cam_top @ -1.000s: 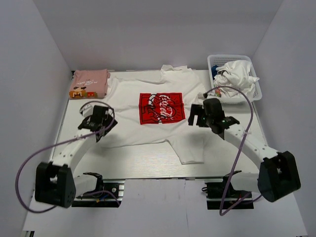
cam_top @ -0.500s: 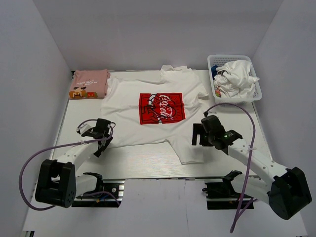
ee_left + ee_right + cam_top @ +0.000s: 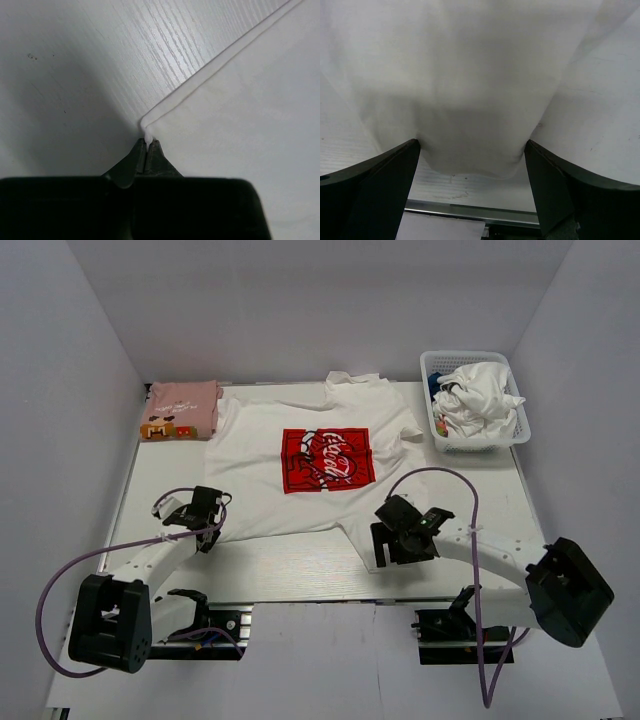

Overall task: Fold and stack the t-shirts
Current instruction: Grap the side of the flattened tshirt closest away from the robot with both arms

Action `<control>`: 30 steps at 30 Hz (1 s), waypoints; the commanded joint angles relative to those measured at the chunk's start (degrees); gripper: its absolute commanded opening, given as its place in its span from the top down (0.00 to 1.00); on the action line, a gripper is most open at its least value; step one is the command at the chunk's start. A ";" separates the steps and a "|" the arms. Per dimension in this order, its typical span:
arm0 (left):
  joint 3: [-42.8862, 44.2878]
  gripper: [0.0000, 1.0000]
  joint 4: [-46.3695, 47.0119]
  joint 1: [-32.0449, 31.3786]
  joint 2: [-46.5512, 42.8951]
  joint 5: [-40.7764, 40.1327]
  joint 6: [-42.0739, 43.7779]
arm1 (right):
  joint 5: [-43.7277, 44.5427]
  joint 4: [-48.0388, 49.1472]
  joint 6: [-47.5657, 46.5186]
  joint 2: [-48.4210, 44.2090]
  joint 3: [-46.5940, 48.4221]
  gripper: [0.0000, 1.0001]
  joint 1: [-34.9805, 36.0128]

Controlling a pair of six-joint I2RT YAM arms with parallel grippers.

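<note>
The white t-shirt (image 3: 320, 455) with a red square Coca-Cola print lies spread flat in the middle of the table. My left gripper (image 3: 207, 526) (image 3: 148, 142) is shut on that shirt's near left hem corner (image 3: 148, 131), and a thin pinch of cloth stands between the fingertips. My right gripper (image 3: 388, 548) (image 3: 472, 150) hangs open over the shirt's near right flap (image 3: 470, 100), whose hem lies between the wide-spread fingers without touching them. The pink t-shirt (image 3: 183, 406) sits folded at the back left.
A white mesh basket (image 3: 520, 428) with crumpled white clothes stands at the back right. Bare table (image 3: 75, 60) lies left of the shirt's hem. The table's near edge with a metal rail (image 3: 470, 210) runs just past my right fingers.
My left gripper came down toward the near edge and shut on the hem corner. My right arm swung from beside the print toward the near edge, over the right flap, and stayed open.
</note>
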 commanded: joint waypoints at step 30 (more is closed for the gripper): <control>5.05 1.00 -12.73 0.13 -13.02 11.79 3.50 | -2.48 -21.39 19.41 -9.44 9.18 1.00 8.69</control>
